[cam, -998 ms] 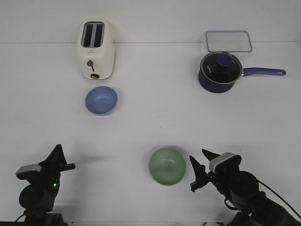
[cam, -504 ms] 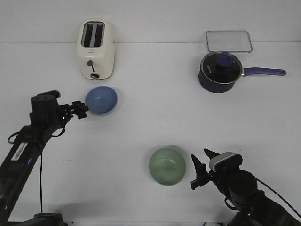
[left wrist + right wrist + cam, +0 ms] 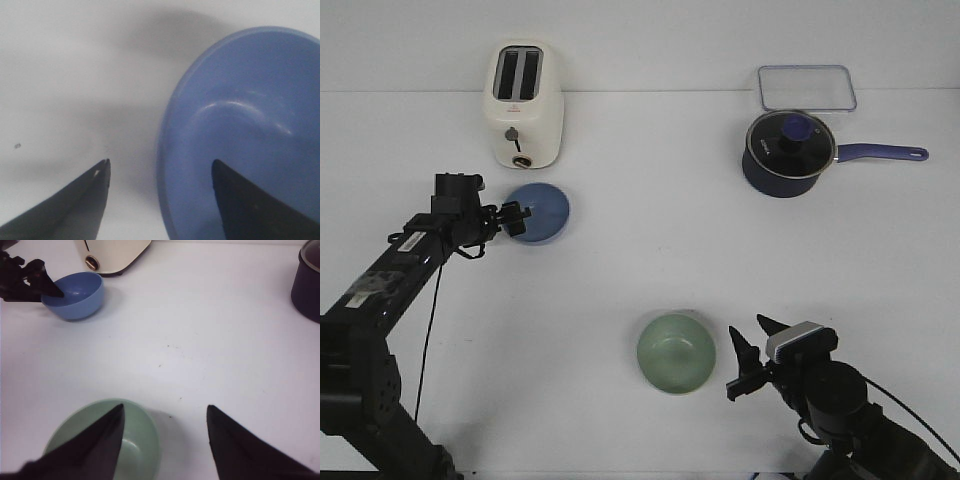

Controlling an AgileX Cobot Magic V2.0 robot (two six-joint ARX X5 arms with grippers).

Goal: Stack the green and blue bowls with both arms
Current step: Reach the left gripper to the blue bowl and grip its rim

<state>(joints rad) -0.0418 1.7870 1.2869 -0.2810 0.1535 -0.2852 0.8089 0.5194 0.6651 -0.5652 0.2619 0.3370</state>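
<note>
The blue bowl [image 3: 542, 212] sits upright on the white table in front of the toaster. My left gripper [image 3: 516, 221] is open at the bowl's left rim; in the left wrist view [image 3: 159, 167] one finger is over the inside of the blue bowl [image 3: 250, 125] and the other is outside over the table. The green bowl [image 3: 676, 352] sits near the front middle. My right gripper [image 3: 746, 363] is open just right of it; in the right wrist view [image 3: 165, 412] one finger overlaps the green bowl [image 3: 140, 440]. The blue bowl [image 3: 75, 297] shows there too.
A cream toaster [image 3: 523, 105] stands at the back left, close behind the blue bowl. A dark navy saucepan [image 3: 788, 152] with glass lid and blue handle is at the back right, with a clear rectangular lid [image 3: 806, 87] behind it.
My left arm has swung from the front left corner out to the blue bowl, and its open jaws now straddle the bowl's left rim. The right arm has barely moved.
</note>
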